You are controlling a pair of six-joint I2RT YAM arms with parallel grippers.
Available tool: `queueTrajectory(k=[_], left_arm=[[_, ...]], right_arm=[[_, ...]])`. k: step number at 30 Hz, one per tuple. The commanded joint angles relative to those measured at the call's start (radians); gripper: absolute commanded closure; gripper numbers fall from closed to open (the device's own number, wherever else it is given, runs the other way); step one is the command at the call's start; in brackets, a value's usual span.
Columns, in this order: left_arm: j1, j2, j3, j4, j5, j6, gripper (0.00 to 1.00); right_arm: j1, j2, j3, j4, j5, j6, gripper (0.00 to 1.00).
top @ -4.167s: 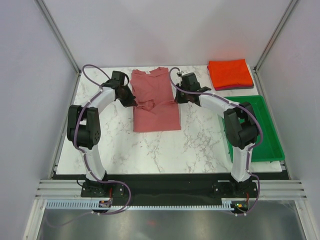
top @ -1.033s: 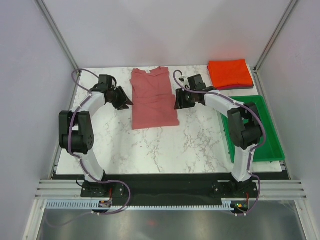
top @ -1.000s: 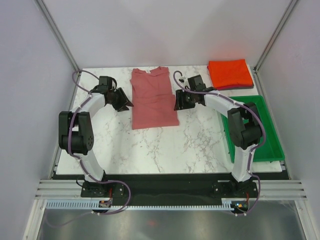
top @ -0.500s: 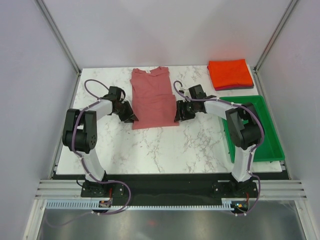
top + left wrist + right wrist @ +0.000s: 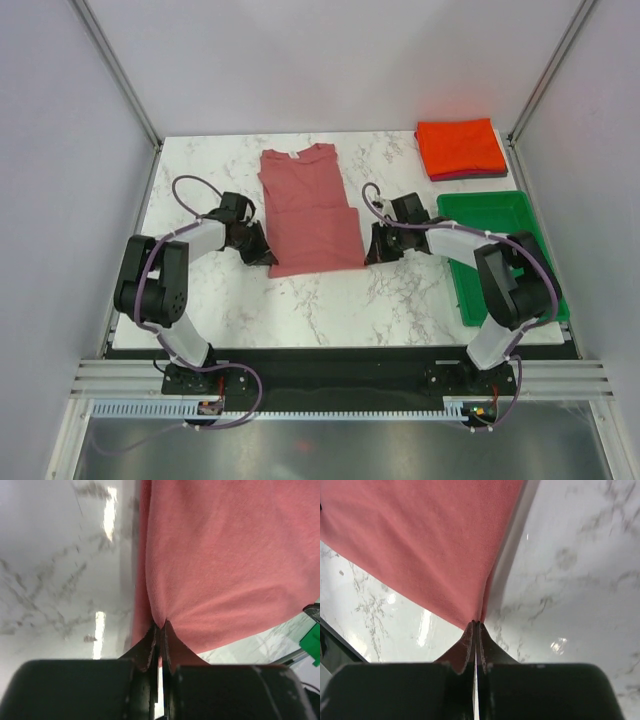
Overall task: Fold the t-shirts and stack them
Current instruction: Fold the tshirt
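The left gripper (image 5: 266,256) and the right gripper (image 5: 372,252) each pinch a near corner of the dusty rose t-shirt (image 5: 308,205). Between them is only this shirt, which lies flat and low, so the space above it is open. On the side of the arm bases the marble table (image 5: 330,300) is bare. Outward from the left gripper the marble is bare as far as the table edge. Outward from the right gripper the green tray (image 5: 500,200) stands near, with a raised rim, and the elbow of the right arm (image 5: 512,280) hangs over it. Farther out and beyond the right gripper, well apart, the folded orange-red t-shirt (image 5: 458,146) lies on a dark maroon t-shirt (image 5: 470,176).
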State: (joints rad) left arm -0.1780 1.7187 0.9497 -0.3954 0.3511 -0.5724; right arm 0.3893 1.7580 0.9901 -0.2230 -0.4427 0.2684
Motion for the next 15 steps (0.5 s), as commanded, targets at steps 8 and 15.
queueTrajectory(k=[8, 15], left_arm=[[-0.012, -0.274, -0.201, -0.017, 0.084, -0.026, 0.67], [-0.005, -0.289, -0.117, -0.057, 0.039, 0.048, 0.53]], right_arm=[[0.060, -0.302, -0.310, 0.045, 0.128, 0.130, 0.90], [0.059, -0.312, -0.228, -0.022, 0.185, 0.117, 0.62]])
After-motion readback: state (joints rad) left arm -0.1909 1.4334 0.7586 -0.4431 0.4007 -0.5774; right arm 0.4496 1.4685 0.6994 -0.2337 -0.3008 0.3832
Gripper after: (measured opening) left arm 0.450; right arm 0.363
